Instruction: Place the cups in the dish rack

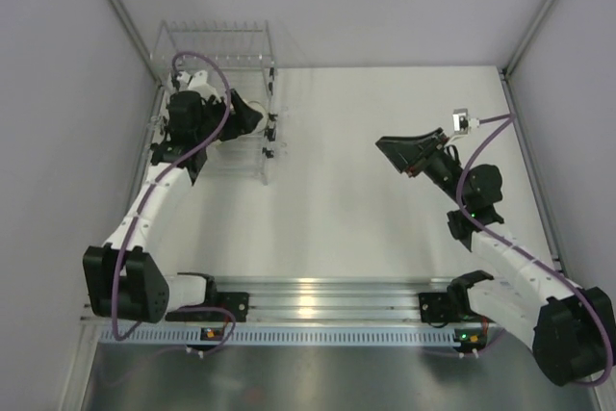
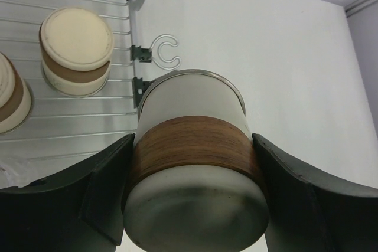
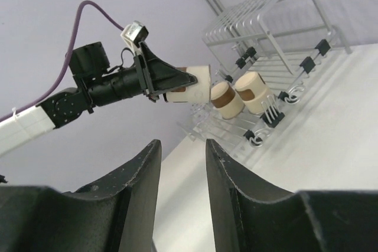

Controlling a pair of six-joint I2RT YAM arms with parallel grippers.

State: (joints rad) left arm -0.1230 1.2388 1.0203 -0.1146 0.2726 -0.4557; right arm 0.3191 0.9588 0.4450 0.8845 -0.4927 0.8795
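Right now the left gripper (image 2: 192, 146) reaches over the near side edge of the dish rack (image 1: 217, 55), which stands at the far left corner of the table (image 1: 366, 199). Its dark fingers (image 2: 106, 193) are closed against both sides of a cream cup (image 2: 195, 116). They press on the cup's wood-grain brown band. The cup lies on its side in the grip, with its dull flat base toward the wrist and its silvery rim pointing away. Below and beyond the rim are the rack's edge rail, a row of black clips (image 2: 140, 54) and a small wire hook (image 2: 165, 51). Whether the cup touches the rack cannot be told. Two more cups of the same cream-and-brown make already sit among the thin tines. The second cup (image 2: 77, 51) shows its flat cream base, and the third cup (image 2: 9, 92) is cut off by the picture's left edge. From the right wrist view they stand close side by side, just beside the held one. The right gripper (image 3: 182, 146) hangs well apart, over the right side of the table. Its fingers (image 3: 142, 187) are parted by a narrow gap with nothing between them. Any marking on the white camera box (image 3: 134, 30) on the left wrist is too small to read.
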